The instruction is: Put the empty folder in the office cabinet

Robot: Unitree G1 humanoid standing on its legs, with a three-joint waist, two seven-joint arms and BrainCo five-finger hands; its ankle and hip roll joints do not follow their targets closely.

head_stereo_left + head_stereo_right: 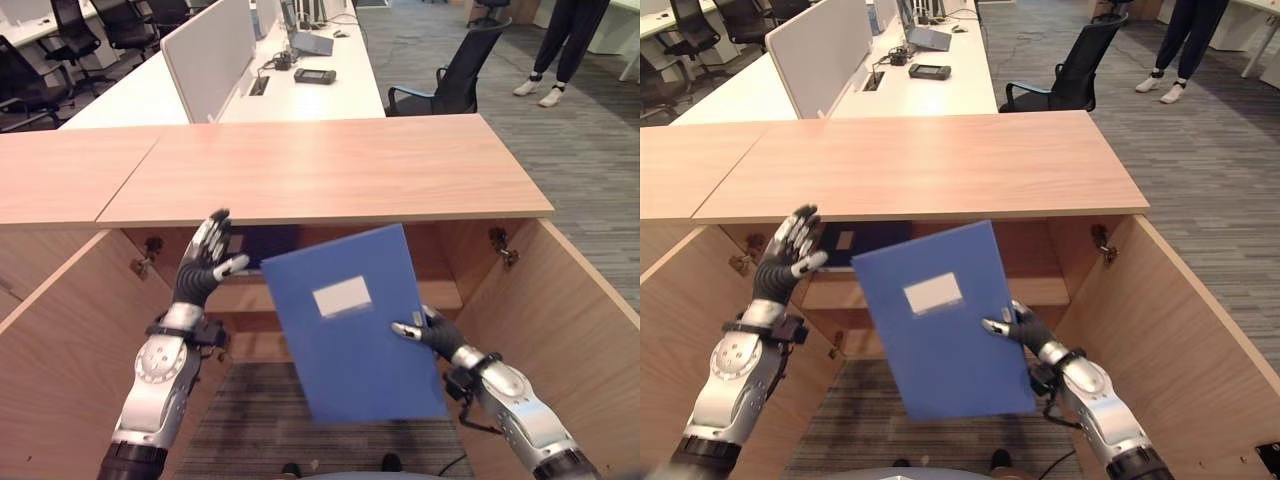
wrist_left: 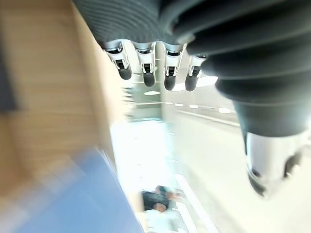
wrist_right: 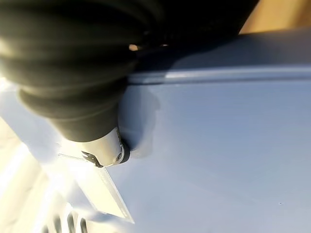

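The blue folder (image 1: 352, 320) is held upright and tilted in front of the open office cabinet (image 1: 320, 180), its label face toward the camera, its upper edge near the underside of the cabinet top and its lower corner hanging over the carpeted floor (image 1: 250, 420). The right robot hand (image 1: 432, 332) grips it at the right edge, thumb pressed on the front cover as the right wrist view confirms, with the fingers behind the cover. The left robot hand (image 1: 205, 262) stands just left of the folder's upper left corner, fingers straight and spread, holding nothing and apparently not touching the folder. Inside the cabinet a shelf (image 1: 245, 295) runs across at mid height, with a dark item (image 1: 262, 245) lying on it at the left behind the folder; both doors (image 1: 575, 330) stand wide open to either side. Judgement: the step in hand is insertion. To do it well, the folder should be squared with the opening, kept clear of the cabinet top's front edge, and advanced into the free space right of the dark item, with the left robot hand steadying the free edge before release. Beyond the cabinet stand a white table (image 1: 290, 85), an office chair (image 1: 450, 75) and a person's legs (image 1: 560, 50).
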